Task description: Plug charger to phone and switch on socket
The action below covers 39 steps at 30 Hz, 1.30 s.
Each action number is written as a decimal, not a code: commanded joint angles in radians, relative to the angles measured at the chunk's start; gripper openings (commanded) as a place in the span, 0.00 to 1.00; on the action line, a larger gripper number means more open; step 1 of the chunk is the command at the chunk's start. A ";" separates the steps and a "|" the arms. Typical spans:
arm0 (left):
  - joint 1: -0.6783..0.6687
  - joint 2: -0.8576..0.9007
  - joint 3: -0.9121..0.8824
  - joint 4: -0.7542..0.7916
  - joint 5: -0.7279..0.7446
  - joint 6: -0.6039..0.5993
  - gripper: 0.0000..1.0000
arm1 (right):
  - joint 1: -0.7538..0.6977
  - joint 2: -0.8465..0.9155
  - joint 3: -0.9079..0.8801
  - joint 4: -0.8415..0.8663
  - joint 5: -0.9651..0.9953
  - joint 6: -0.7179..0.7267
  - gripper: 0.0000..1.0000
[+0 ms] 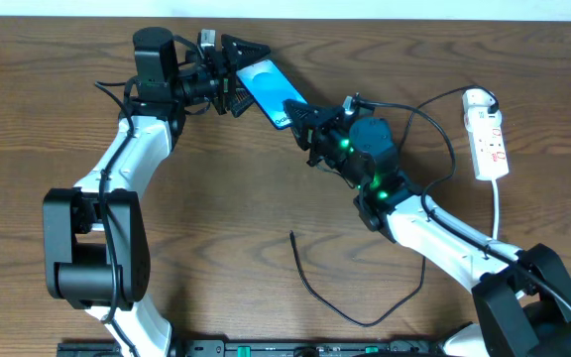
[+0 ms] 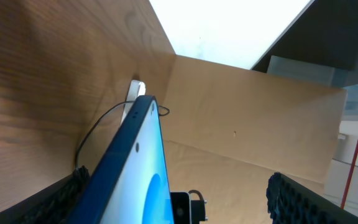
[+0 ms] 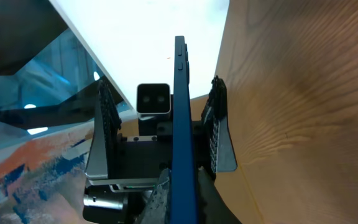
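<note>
The right gripper [image 1: 300, 117] was closed tight on the lower end of the phone [image 1: 264, 87], pinching it across its thin body and holding it tilted above the table [image 1: 216, 198]. In the right wrist view the phone showed edge-on, running straight up the middle, with small buttons on its edge. The left gripper [image 1: 232, 75] stood wide open around the phone's other end. One of its fingers [image 2: 300, 202] was well off the screen and the other was close beside the phone's dark edge; whether that one touched cannot be told. The screen glowed bright blue with a darker circle. A line of small writing near its lower end was too small to read from overhead. The charger [image 1: 310, 288] lay loose on bare wood between the two arms, its free end [image 1: 292, 235] pointing away from the robot and well apart from the phone. The socket [image 1: 488, 134] lay near the right side of the table, far from both grippers. Its red marks were too small to read, and a white cord [image 1: 497, 203] trailed from it toward the robot. Open wood lay around the charger and left of the socket.
</note>
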 commanded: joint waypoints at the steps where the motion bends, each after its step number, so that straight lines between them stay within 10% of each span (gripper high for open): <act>1: 0.000 -0.037 0.033 0.003 -0.008 -0.002 0.90 | 0.021 -0.002 0.018 0.026 0.040 0.020 0.01; 15: 0.001 -0.037 0.033 0.003 -0.009 -0.002 0.88 | 0.043 -0.002 0.018 0.038 0.040 0.019 0.01; 39: 0.001 -0.037 0.033 0.003 -0.013 -0.001 0.08 | 0.045 -0.002 0.018 0.038 0.040 0.019 0.01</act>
